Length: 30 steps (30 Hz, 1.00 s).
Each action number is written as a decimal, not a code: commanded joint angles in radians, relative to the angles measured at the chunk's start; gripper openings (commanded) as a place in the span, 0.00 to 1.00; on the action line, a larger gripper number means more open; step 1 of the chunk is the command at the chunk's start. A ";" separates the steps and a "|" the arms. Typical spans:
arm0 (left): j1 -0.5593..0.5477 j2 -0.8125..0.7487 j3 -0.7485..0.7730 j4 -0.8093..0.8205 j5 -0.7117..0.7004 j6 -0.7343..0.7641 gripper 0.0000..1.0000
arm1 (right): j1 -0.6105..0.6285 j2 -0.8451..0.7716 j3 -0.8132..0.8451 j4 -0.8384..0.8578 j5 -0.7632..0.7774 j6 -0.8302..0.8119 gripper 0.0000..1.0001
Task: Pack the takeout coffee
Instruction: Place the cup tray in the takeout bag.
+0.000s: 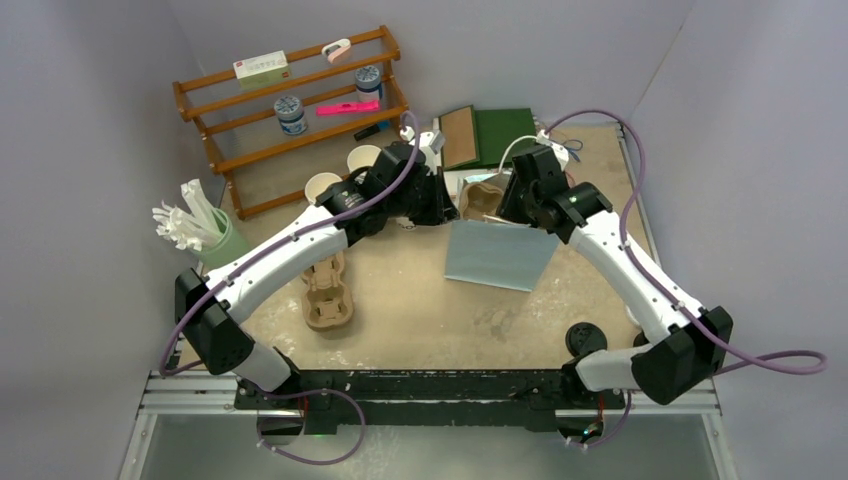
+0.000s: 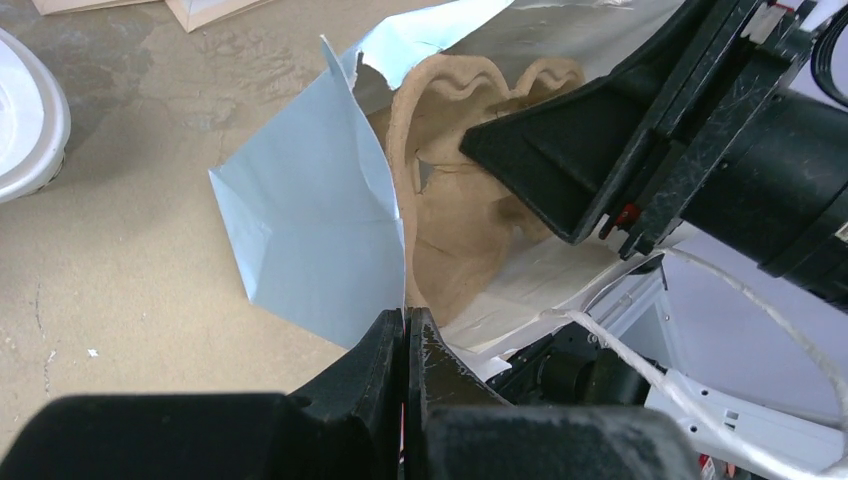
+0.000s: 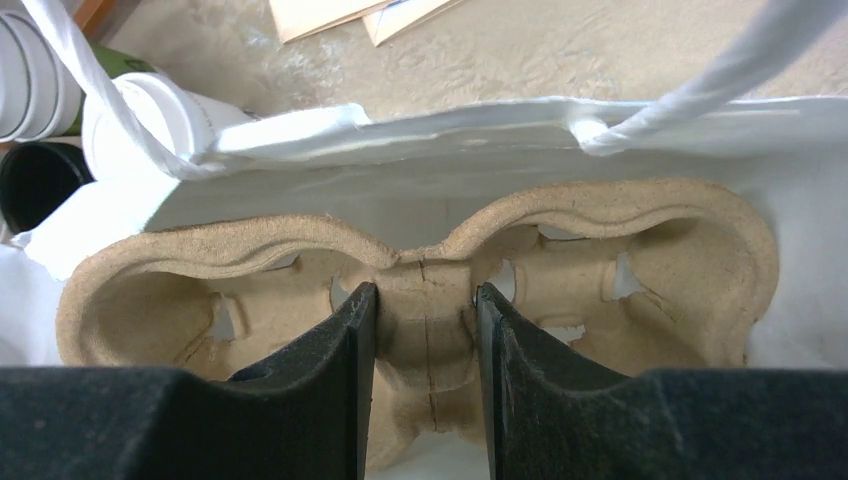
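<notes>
Though partly hidden, white-lidded cup (image 3: pixel 165 105)

No writing can be read anywhere; the white box (image 1: pixel 261 66) on the wooden shelf (image 1: pixel 181 100) carries red and green print too small to make out; the left jar (image 1: pixel 291 114) and right jar (image 1: pixel 369 82) bear blurred labels.

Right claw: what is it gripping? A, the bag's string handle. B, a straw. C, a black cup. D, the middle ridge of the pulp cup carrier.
D: the right claw pinches the centre ridge of the pulp carrier, which sits inside the white bag.
</notes>
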 commanded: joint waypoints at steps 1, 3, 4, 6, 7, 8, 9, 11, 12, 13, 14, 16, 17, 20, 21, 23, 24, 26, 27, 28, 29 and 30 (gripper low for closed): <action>-0.004 -0.058 0.017 0.053 0.003 -0.056 0.00 | 0.016 -0.076 -0.080 0.089 0.154 -0.025 0.22; -0.005 -0.058 0.017 0.056 0.015 -0.066 0.00 | 0.017 -0.104 -0.121 0.141 0.160 -0.062 0.22; -0.004 -0.058 0.017 0.059 0.024 -0.072 0.00 | 0.018 -0.107 -0.131 0.150 0.155 -0.075 0.22; -0.007 -0.058 0.014 0.063 0.036 -0.084 0.00 | 0.025 -0.098 -0.135 0.137 0.139 -0.089 0.22; -0.011 -0.058 0.014 0.063 0.038 -0.090 0.00 | 0.032 -0.093 -0.137 0.131 0.138 -0.093 0.22; -0.016 -0.057 0.014 0.062 0.041 -0.093 0.00 | 0.037 -0.091 -0.143 0.130 0.141 -0.093 0.23; -0.020 -0.057 0.014 0.059 0.041 -0.097 0.00 | 0.038 -0.093 -0.148 0.133 0.142 -0.092 0.23; -0.029 -0.059 0.009 0.050 0.039 -0.103 0.00 | 0.037 -0.109 -0.154 0.155 0.136 -0.099 0.23; -0.033 -0.062 0.005 0.048 0.035 -0.108 0.00 | 0.039 -0.120 -0.158 0.181 0.129 -0.116 0.22; -0.033 -0.067 -0.003 0.049 0.034 -0.113 0.00 | 0.038 -0.132 -0.162 0.203 0.118 -0.135 0.22; -0.036 -0.073 -0.013 0.054 0.030 -0.118 0.00 | 0.038 -0.141 -0.163 0.217 0.109 -0.153 0.22; -0.034 -0.081 -0.027 0.058 0.021 -0.121 0.00 | 0.038 -0.141 -0.165 0.210 0.101 -0.193 0.22; -0.034 -0.081 -0.029 0.059 0.017 -0.119 0.00 | 0.038 -0.132 -0.164 0.186 0.106 -0.209 0.22; -0.036 -0.080 -0.032 0.062 0.023 -0.116 0.00 | 0.038 -0.105 -0.174 0.117 0.137 -0.215 0.24; -0.037 -0.080 -0.036 0.064 0.026 -0.117 0.00 | 0.038 -0.108 -0.191 0.121 0.140 -0.213 0.24; -0.042 -0.082 -0.046 0.071 0.034 -0.123 0.00 | 0.038 -0.124 -0.238 0.168 0.135 -0.215 0.24; -0.045 -0.083 -0.051 0.076 0.040 -0.126 0.00 | 0.039 -0.134 -0.260 0.195 0.131 -0.217 0.24; -0.050 -0.082 -0.051 0.077 0.052 -0.128 0.00 | 0.038 -0.140 -0.287 0.226 0.125 -0.217 0.23; -0.051 -0.080 -0.047 0.073 0.057 -0.127 0.01 | 0.038 -0.137 -0.290 0.229 0.118 -0.215 0.23; -0.052 -0.079 -0.041 0.069 0.060 -0.124 0.02 | 0.039 -0.134 -0.290 0.228 0.112 -0.212 0.23; -0.054 -0.078 -0.034 0.064 0.064 -0.120 0.03 | 0.038 -0.130 -0.292 0.230 0.099 -0.209 0.23; -0.053 -0.076 -0.028 0.057 0.071 -0.113 0.04 | 0.038 -0.134 -0.297 0.236 0.083 -0.209 0.23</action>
